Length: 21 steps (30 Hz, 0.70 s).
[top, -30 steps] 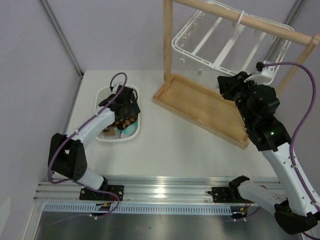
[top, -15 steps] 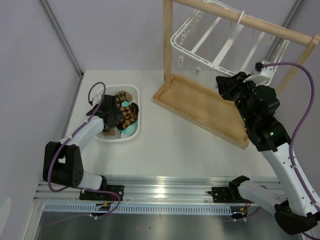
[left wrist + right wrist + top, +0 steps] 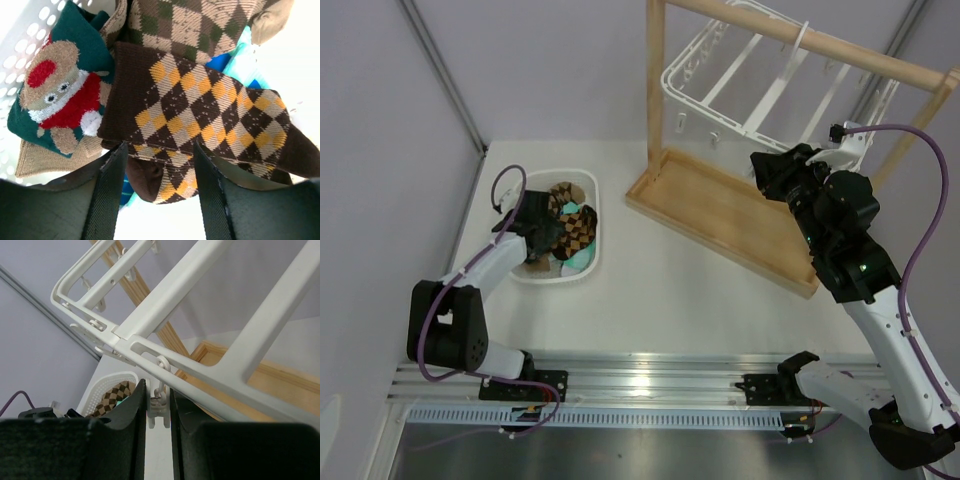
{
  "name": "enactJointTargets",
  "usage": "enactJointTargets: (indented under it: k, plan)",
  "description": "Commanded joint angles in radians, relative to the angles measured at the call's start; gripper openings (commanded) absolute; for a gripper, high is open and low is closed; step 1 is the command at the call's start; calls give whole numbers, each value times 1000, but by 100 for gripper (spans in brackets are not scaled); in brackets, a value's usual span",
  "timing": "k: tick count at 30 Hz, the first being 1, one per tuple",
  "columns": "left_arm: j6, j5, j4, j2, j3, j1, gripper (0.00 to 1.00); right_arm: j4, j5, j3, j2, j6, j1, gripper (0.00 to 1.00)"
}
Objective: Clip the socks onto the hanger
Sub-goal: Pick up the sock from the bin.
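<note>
the white table (image 3: 670, 300) lies under both arms. the wooden stand (image 3: 720, 215) rises just below and beyond the right gripper (image 3: 765, 170), and the white grid hanger (image 3: 672, 88) hangs from its rod, above and ahead of that gripper. in the right wrist view the hanger's bars (image 3: 175, 287) slant across just past the fingertips. the white mesh basket (image 3: 556, 281) sits under the left gripper (image 3: 542, 235), which points down into it, and the socks (image 3: 575, 232) are piled inside.

in the left wrist view the basket wall (image 3: 30, 30) curves off beyond the left finger. a dark brown argyle sock (image 3: 200, 115) lies straight ahead of the left gripper (image 3: 158, 150), its folded lower edge between the two fingers. the jaws stand about half apart around that edge; whether they pinch it i cannot tell. a teal sock with a red and white figure (image 3: 65, 90) lies ahead of the left finger, a tan argyle sock (image 3: 200, 25) farther ahead, and a mint sock (image 3: 240, 60) beyond the right finger.

the right gripper (image 3: 158, 390) is closed tight on a small white clip (image 3: 159, 412) dangling from the hanger.
</note>
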Motion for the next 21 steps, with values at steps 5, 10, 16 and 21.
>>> enactJointTargets:
  k: [5,10,16,21]
  plan:
    - [-63,-2,69,-8,-65,47,60,5,-37,-10,4,-11,5,0]
    - [-57,-5,85,7,-47,56,60,2,-35,-13,8,-11,5,0]
    - [-48,1,106,9,-28,62,57,2,-37,-13,7,-11,5,0]
    - [-34,-2,103,2,-5,62,55,2,-43,-14,5,-9,4,0]
